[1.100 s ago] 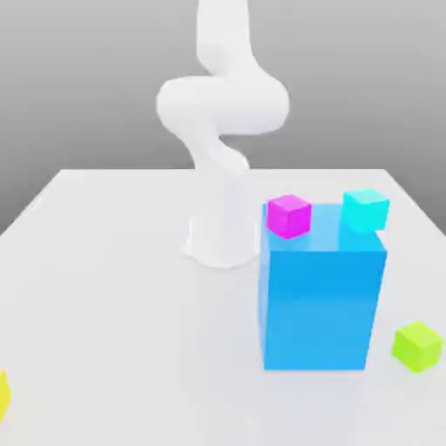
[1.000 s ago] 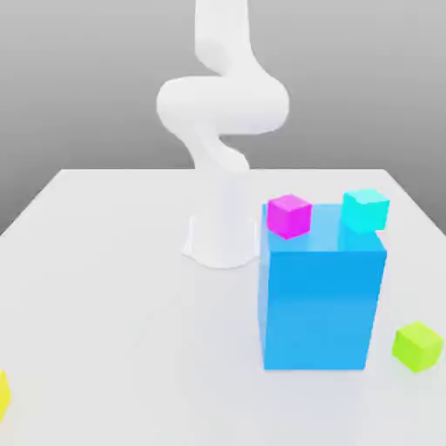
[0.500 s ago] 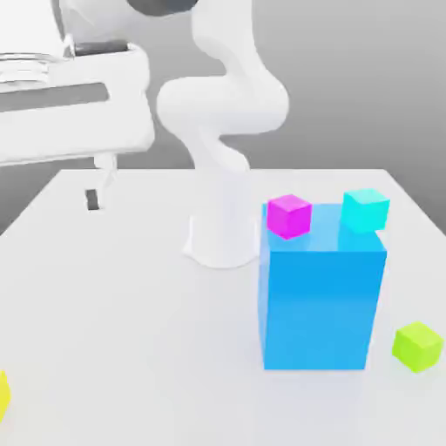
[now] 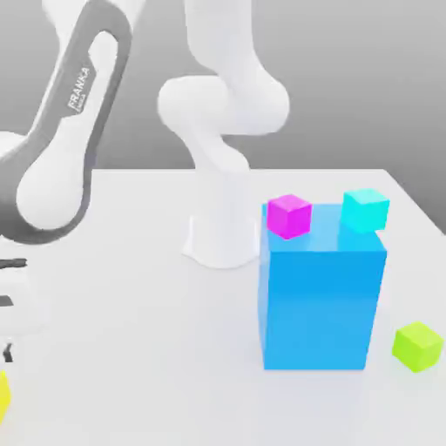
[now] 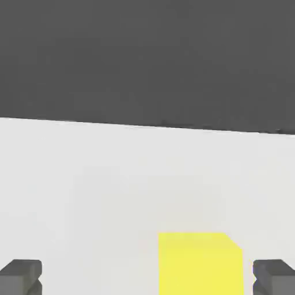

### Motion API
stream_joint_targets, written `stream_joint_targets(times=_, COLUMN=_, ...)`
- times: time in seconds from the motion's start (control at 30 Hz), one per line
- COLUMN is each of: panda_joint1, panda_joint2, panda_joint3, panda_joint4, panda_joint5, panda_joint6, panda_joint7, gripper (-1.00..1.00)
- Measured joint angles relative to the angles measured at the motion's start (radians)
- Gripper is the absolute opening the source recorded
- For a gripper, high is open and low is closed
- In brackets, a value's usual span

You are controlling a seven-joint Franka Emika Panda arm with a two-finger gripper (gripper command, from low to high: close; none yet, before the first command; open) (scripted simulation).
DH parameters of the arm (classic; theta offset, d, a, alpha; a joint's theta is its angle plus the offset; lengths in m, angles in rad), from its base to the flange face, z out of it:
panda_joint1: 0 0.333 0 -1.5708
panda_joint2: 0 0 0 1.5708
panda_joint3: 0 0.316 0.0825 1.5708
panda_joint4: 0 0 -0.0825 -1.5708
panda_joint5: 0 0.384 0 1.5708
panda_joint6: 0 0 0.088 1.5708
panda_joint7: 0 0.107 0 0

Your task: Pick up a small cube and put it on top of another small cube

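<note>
The step in hand looks like the approach to the pick: the claw (image 5: pixel 147 278) has its two fingers spread wide with nothing in their grip, and the yellow cube (image 5: pixel 200 268) sits on the surface (image 5: pixel 86 190) beneath it, nearer one finger than the other. The next move probably calls for a small sideways shift to centre the cube, then a straight descent before closing (a lopsided start could have one fingertip land on the cube's top). The lime-green cube (image 4: pixel 417 347), where the yellow one should end up, rests well apart from the claw, beyond the tall blue block (image 4: pixel 318 305). That block looks smooth and faintly glossy, carrying a magenta cube (image 4: pixel 289 216) and a cyan cube (image 4: pixel 365 210). All the cubes are plain and sharp-edged; the surface is pale and smooth.
</note>
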State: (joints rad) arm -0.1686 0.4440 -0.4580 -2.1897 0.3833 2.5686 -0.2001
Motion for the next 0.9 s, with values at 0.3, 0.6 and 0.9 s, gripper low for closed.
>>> stream_joint_targets(times=0.3, panda_joint1=-0.072, panda_joint2=0.137, panda_joint3=0.078, panda_joint4=0.033, panda_joint5=0.074, panda_joint6=0.092, panda_joint7=-0.065, gripper=-1.00)
stream_joint_targets(times=0.6, panda_joint1=0.032, panda_joint2=0.028, panda_joint3=0.007, panda_joint4=0.073, panda_joint5=-0.045, panda_joint6=-0.072, panda_joint7=0.052, gripper=-1.00)
stream_joint_targets(times=0.9, panda_joint1=0.227, panda_joint2=0.080, panda_joint3=0.003, panda_joint4=0.097, panda_joint5=-0.068, panda_joint6=-0.181, panda_joint7=0.397, gripper=-1.00)
